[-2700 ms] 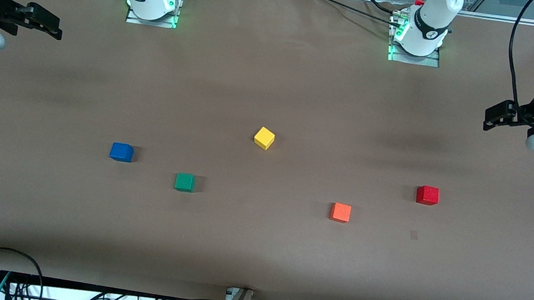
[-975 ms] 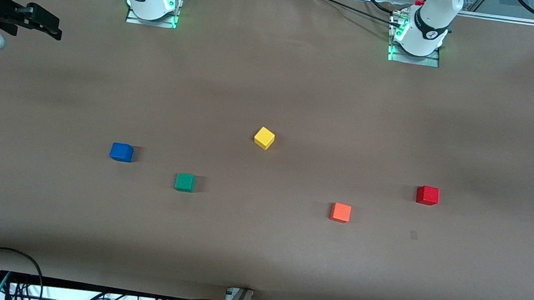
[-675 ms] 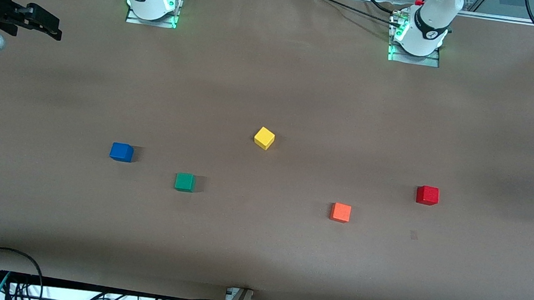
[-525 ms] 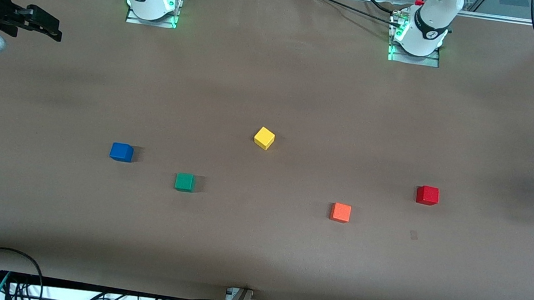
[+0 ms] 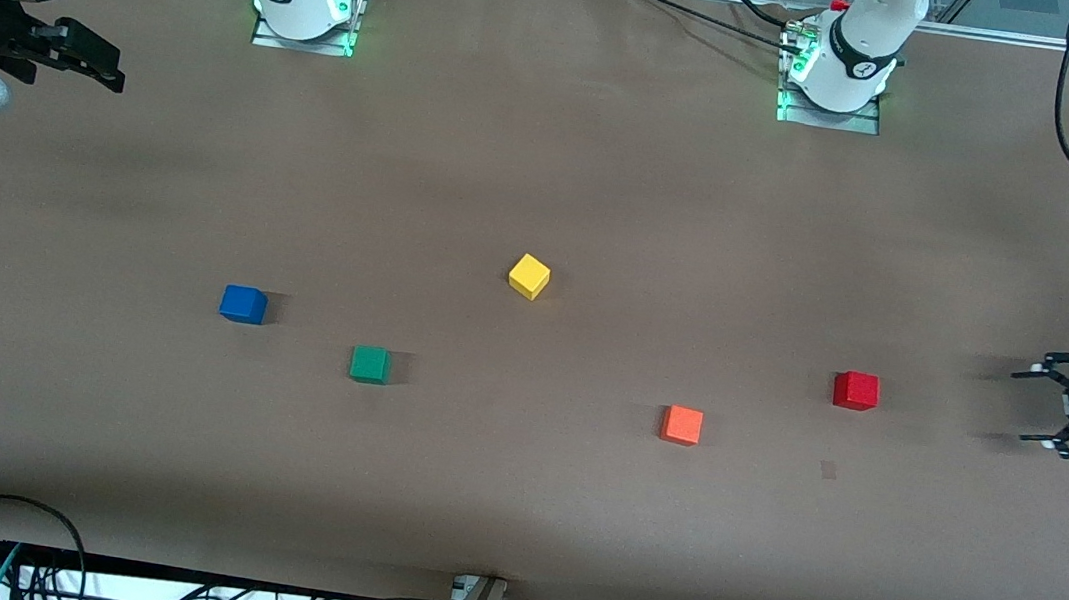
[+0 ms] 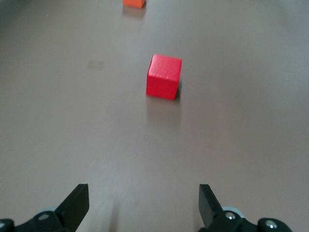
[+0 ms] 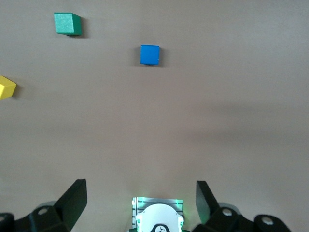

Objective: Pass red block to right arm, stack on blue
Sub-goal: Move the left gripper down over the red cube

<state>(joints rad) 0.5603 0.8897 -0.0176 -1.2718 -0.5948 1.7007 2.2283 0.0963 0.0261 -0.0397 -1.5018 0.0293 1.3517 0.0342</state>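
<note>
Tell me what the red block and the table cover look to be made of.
Red block: probably painted wood or dense foam; matte, even colour, crisp edges, no glare, though the look leaves it open. Table cover: seems brown paper or thin matte sheet; flat, dull, seamless, with faint creases near the edge closest to the camera.

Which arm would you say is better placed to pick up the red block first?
The left: its open left gripper is at the red block's end of the table, facing it. The right gripper waits at the other end.
</note>
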